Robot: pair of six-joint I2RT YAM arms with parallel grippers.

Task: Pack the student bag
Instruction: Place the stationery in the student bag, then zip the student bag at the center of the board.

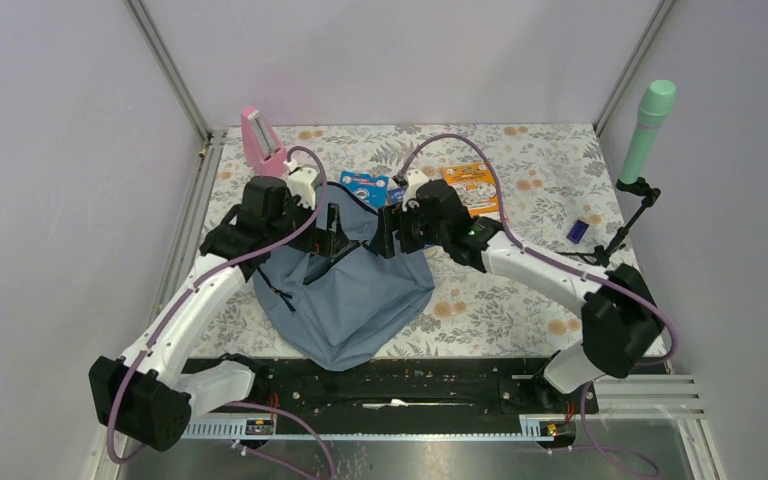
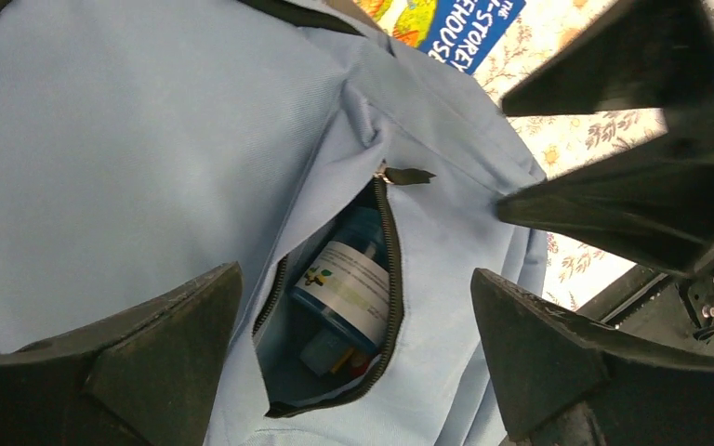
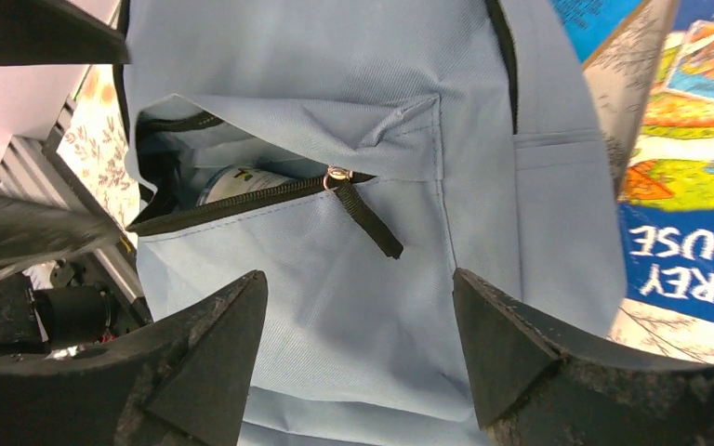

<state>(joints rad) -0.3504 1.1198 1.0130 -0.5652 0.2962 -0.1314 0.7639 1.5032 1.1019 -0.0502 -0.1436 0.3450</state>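
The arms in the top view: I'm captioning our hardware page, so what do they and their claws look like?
Both the left arm and right arm have white links, bulky black joints and a purple cable looping alongside. The left claw and right claw each have two black, wedge-shaped fingers.

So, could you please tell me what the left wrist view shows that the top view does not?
Only the left wrist view shows the labelled bottle inside the unzipped pocket of the bag. Only the top view shows the pink object, the green tube on its stand and the orange book. Both show the bag and the flowered tablecloth.
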